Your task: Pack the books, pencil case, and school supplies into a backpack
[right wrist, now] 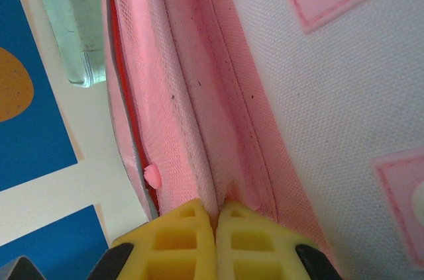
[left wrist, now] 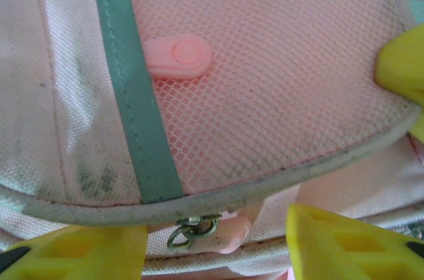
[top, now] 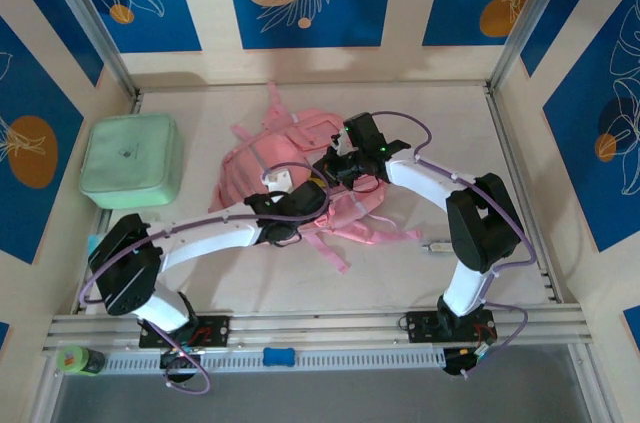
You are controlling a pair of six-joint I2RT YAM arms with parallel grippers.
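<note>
Blue flower-patterned panels wall in a pale table [top: 400, 273]. The backpack [top: 262, 158] lies flat in the middle of it, straps trailing toward me, with a mint-green box [top: 132, 160] well apart at the left. Both arms reach in over the bag.

My right gripper [right wrist: 216, 217] is clenched tight on a fold of the pink fabric along a seam, its yellow fingers pressed together with the cloth pinched between them. I judge that it is there to anchor the bag and keep the seam taut, so the other arm can work the zip without dragging the whole pack.

My left gripper [left wrist: 212, 243] hangs just over the mesh pocket [left wrist: 278, 108], beside its teal stripe [left wrist: 136, 114], with the fingers [left wrist: 344, 243] standing part-way spread. The metal zip pull [left wrist: 195, 230] sits between them, touched by neither, so that gripper grasps nothing. I read this as lining up on the pull. Whether the zip is already open I cannot tell from here.
</note>
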